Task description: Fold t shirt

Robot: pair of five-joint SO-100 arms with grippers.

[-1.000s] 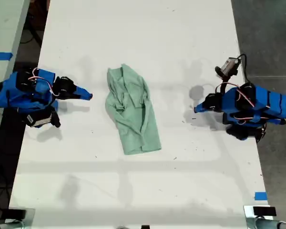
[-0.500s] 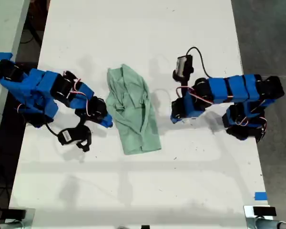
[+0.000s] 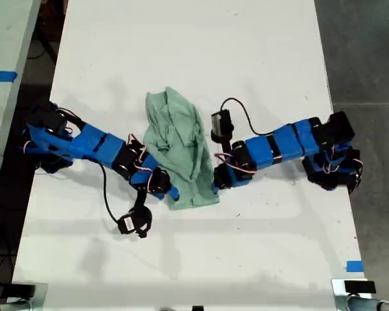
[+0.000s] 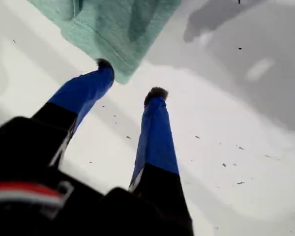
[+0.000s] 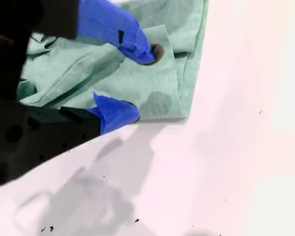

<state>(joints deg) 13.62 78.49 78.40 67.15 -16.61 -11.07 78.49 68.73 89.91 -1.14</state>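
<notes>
The t shirt, pale mint green, lies bundled lengthwise on the middle of the white table. My first gripper comes in from the exterior view's left to the shirt's lower left corner. In the first wrist view it is open, one fingertip touching the t shirt's corner, nothing between the fingers. My second gripper reaches from the exterior view's right to the lower right corner. It is open over the t shirt, one finger on the cloth, the other at the hem.
A wrist camera on its cable sits beside the first arm, another beside the second arm. Blue tape marks the table's edge at the exterior view's lower right. Dark floor lies beyond that edge.
Both arms have unfolded from the table's sides and stretched inward, bringing their grippers to the shirt's two lower corners. The shirt has not moved.
</notes>
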